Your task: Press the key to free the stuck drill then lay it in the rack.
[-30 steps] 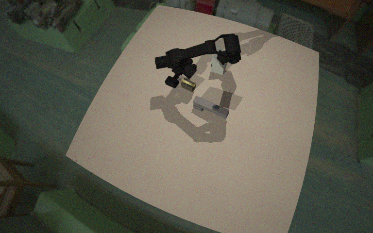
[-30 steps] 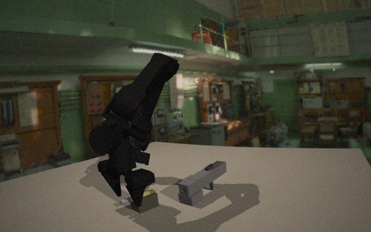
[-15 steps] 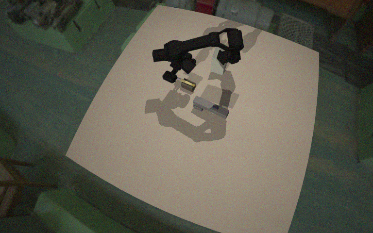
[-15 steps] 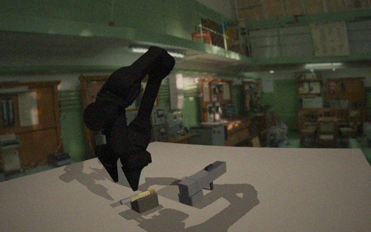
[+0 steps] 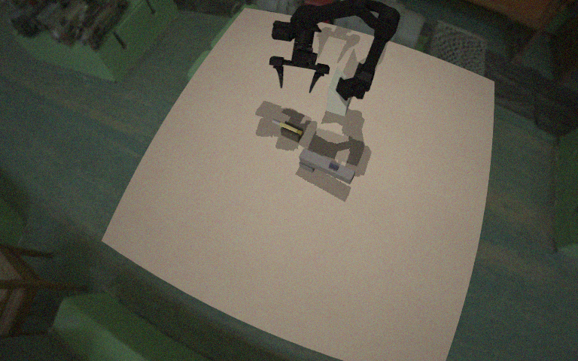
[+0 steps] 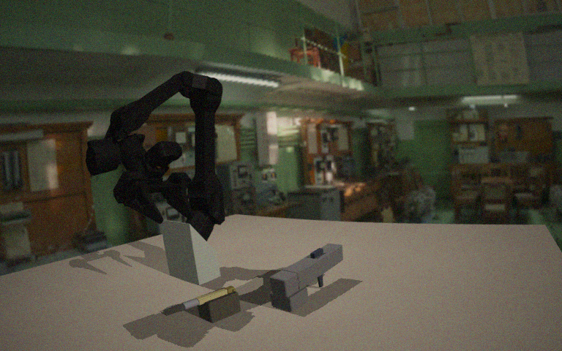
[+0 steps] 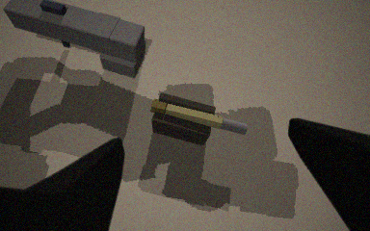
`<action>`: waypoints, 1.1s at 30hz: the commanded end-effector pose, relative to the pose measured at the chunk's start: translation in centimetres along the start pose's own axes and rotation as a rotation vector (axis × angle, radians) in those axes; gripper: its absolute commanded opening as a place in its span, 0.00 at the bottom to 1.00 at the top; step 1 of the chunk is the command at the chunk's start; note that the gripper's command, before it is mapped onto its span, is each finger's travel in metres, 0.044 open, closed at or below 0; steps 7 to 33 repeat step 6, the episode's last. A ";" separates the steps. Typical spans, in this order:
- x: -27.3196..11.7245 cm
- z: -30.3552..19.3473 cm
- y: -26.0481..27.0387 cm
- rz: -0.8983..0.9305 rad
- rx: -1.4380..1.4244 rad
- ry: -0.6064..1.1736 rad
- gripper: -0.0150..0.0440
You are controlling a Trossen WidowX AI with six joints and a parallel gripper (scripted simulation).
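Observation:
The yellow drill (image 5: pixel 290 128) (image 6: pixel 216 295) (image 7: pixel 193 115) with its grey tip lies along the top of the small dark rack (image 6: pixel 227 308) (image 7: pixel 183 132), between its side walls. The tip sticks out past one end. My gripper (image 5: pixel 296 89) (image 7: pixel 207 136) is wide open and empty, raised above the table and clear of the drill. The grey chuck body (image 5: pixel 319 161) (image 6: pixel 297 269) (image 7: pixel 87 26) stands apart from the rack, with the dark blue key (image 5: pixel 333 165) (image 6: pixel 317 253) (image 7: pixel 53 7) on its top. No drill shows in it.
A tall pale wedge-shaped block (image 5: pixel 338 104) (image 6: pixel 184 251) stands near the arm's base, partly hidden by the arm in the top view. The arm casts shadows across the rack and beside the chuck body. The beige table top (image 5: pixel 238 223) (image 6: pixel 427 282) carries everything.

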State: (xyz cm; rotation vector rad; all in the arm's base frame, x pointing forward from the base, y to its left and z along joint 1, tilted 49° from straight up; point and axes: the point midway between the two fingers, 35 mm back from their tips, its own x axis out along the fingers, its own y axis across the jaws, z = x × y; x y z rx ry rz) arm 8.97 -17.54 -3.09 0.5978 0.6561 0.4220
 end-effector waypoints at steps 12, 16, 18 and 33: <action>-6.3 0.3 4.3 -0.138 0.686 -0.556 1.00; -6.3 0.3 4.3 -0.138 0.686 -0.556 1.00; -6.3 0.3 4.3 -0.138 0.686 -0.556 1.00; -6.3 0.3 4.3 -0.138 0.686 -0.556 1.00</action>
